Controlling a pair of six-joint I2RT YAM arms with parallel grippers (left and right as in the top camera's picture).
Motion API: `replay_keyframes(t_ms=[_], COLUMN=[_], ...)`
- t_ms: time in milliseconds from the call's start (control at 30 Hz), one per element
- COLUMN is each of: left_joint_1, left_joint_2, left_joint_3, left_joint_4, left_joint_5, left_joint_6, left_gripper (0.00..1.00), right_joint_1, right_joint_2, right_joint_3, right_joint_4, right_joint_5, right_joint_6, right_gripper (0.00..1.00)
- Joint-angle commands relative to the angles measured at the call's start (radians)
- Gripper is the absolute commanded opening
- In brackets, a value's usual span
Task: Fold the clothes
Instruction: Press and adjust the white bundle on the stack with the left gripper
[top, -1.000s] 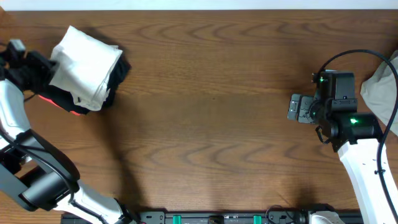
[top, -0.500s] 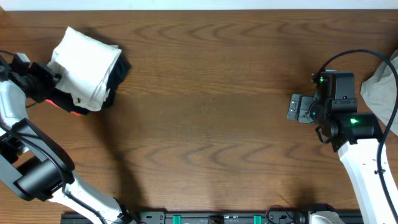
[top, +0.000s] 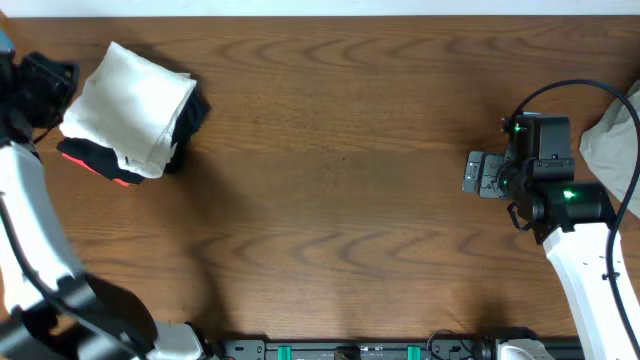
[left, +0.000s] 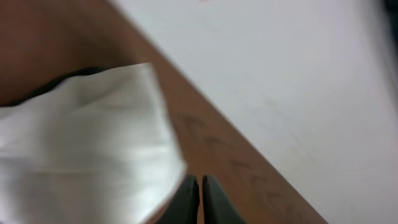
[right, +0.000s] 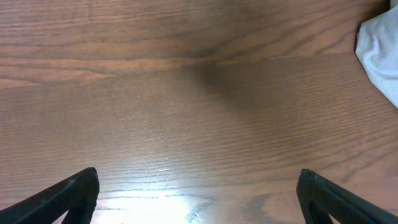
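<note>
The white shirt (top: 130, 100) lies folded atop a black garment (top: 192, 115); left end effector (left: 200, 190) together, right end effector (right: 199, 194) apart.

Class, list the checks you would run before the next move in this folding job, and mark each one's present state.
1. Left end effector empty: ok, shut, with nothing seen between its fingers.
2. Left end effector clear of the folded white garment: ok, it is raised well above the table.
3. Right end effector open: ok, over bare table.
4. White garment resting on the black garment: ok.
5. Pale cloth at the right edge fully in view: not ok, cropped by the frame.
</note>
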Motion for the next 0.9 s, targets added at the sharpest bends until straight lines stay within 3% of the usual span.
replay_keyframes(t_ms=[0, 100, 200, 233, 267, 300, 333, 867], left_joint_1=[-0.037, -0.06, -0.074, -0.077, -0.08, -0.081, -0.081, -0.081], left_joint_2=[-0.012, -0.01, -0.008, -0.008, -0.008, -0.008, -0.008, -0.008], left_joint_3=[0.003, 0.003, 0.003, 0.003, 0.003, 0.003, 0.003, 0.003], left_joint_4=[-0.006, -0.019, -0.045, -0.049, -0.054, -0.061, -0.069, -0.07], left_joint_5=[-0.008, -0.008, -0.008, -0.008, -0.008, -0.008, -0.008, -0.008], left_joint_6=[-0.017, -0.016, -0.016, -0.017, -0.017, -0.017, -0.017, -0.017], left_gripper=[0.12, 0.17, 0.35, 0.46, 0.63, 0.89, 0.98, 0.98], right_joint_1=[-0.011, -0.012, -0.012, -0.011, -0.011, -0.011, -0.011, -0.011], right_joint_2=[-0.004, -0.004, -0.004, -0.004, -0.004, -0.004, -0.004, -0.004], right_joint_3=[0.005, 0.005, 0.005, 0.005, 0.005, 0.005, 0.005, 0.005], right_joint_4=[-0.001, -0.001, -0.001, -0.001, -0.001, -0.001, -0.001, -0.001], right_joint_5=[0.016, 0.016, 0.016, 0.017, 0.016, 0.017, 0.016, 0.016], right_joint_6=[-0.004, -0.004, -0.004, -0.004, -0.004, -0.004, -0.004, -0.004], right_gripper=[0.99, 0.99, 0.99, 0.99, 0.99, 0.99, 0.99, 0.99])
